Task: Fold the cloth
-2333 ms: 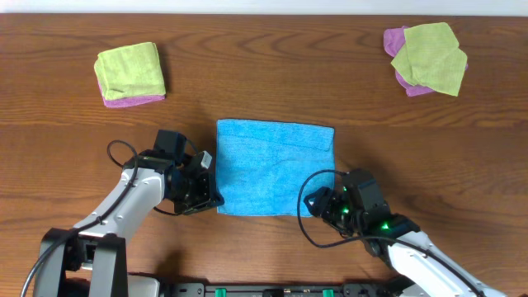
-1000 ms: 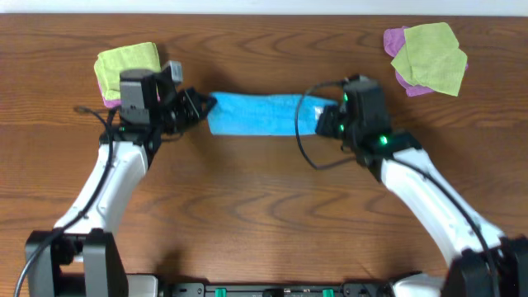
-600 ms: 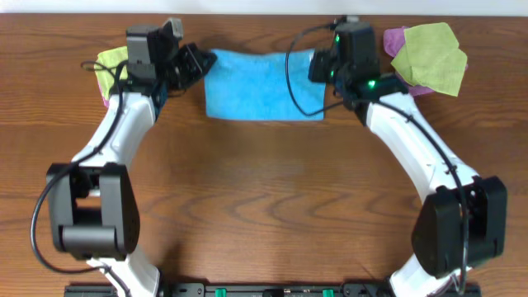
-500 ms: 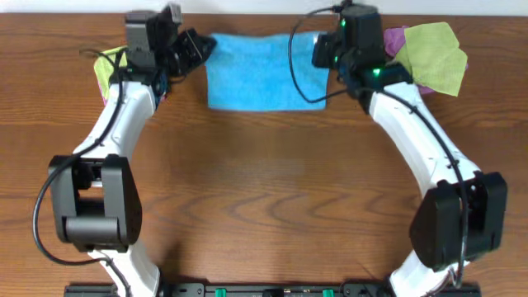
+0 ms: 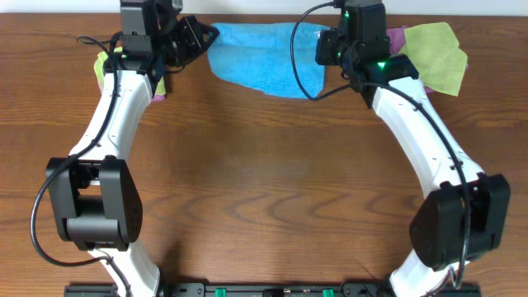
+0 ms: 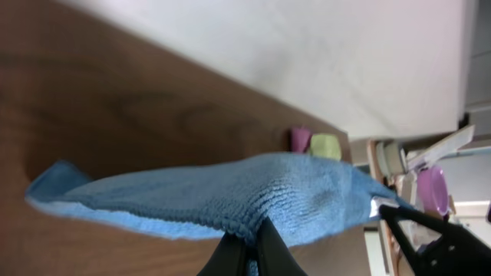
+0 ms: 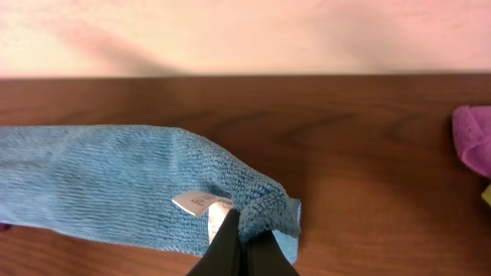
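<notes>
The bright blue cloth point(image 5: 262, 59) hangs stretched between my two grippers at the far edge of the table, its lower edge sagging toward the wood. My left gripper point(image 5: 208, 36) is shut on its left corner. In the left wrist view, the black fingers point(image 6: 230, 253) pinch a fold of the cloth point(image 6: 230, 195). My right gripper point(image 5: 323, 48) is shut on the right corner. In the right wrist view, the cloth point(image 7: 115, 180) bunches over the closed tips of that gripper point(image 7: 242, 230), beside a white label point(image 7: 201, 203).
A lime-green cloth on a purple one point(image 5: 101, 68) lies at the far left, partly hidden behind my left arm. Another lime-green and purple pile point(image 5: 433, 56) lies at the far right, close to my right arm. The pale wall runs along the table's far edge.
Both grippers have carried the cloth from the table's middle to its far edge. It was lying spread a moment ago and now hangs lifted, its lower edge curved.
</notes>
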